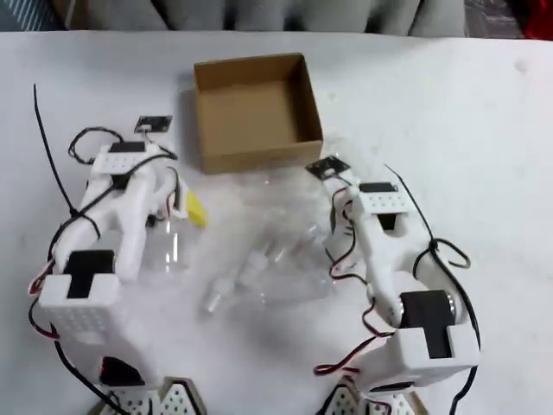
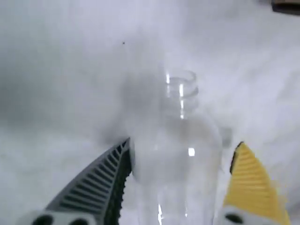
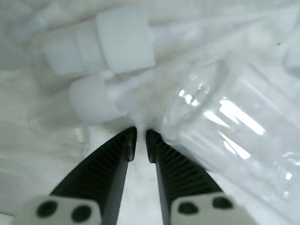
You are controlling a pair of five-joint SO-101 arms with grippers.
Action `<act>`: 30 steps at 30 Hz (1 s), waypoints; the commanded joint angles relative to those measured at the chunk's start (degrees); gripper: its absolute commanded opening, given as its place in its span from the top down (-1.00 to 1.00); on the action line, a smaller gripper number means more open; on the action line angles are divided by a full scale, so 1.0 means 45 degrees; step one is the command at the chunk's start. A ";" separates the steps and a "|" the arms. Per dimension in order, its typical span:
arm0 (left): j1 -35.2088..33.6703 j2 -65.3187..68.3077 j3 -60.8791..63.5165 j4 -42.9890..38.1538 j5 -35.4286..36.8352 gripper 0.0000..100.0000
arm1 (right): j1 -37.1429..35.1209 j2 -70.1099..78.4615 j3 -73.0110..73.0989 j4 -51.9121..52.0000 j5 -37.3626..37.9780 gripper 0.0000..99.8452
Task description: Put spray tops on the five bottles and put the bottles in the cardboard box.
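The left gripper (image 2: 183,143) is clamped on a clear bottle (image 2: 176,117) with a bare, open neck. It sits off the cardboard box (image 1: 259,157) toward that arm (steadied, I'd guess, to take a top). On the box's near side, the right gripper (image 3: 140,133), jaws almost together with nothing clearly between them, noses at a white spray top (image 3: 119,40).

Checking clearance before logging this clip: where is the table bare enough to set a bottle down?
Bare table lies right of the cardboard box, and left of it. The box is empty. Crowded in front of the box: clear bottles and spray tops.
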 commanded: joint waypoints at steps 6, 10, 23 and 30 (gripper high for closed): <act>0.0440 -0.0205 -0.0840 -0.0469 -0.0098 0.94 | 0.0186 0.0068 -0.0234 -0.0029 0.0117 0.97; 0.0322 -0.0225 -0.0840 -0.0488 -0.0098 0.94 | 0.0205 0.0029 -0.0234 -0.0029 0.0078 0.97; -0.1260 -0.0225 -0.1895 -0.0254 0.0020 0.93 | -0.1006 -0.3311 -0.4317 0.5968 0.0098 0.97; -0.2452 -0.0127 -0.2383 -0.0215 0.1875 0.93 | -0.4835 -0.5070 -0.3634 0.6711 0.0117 0.96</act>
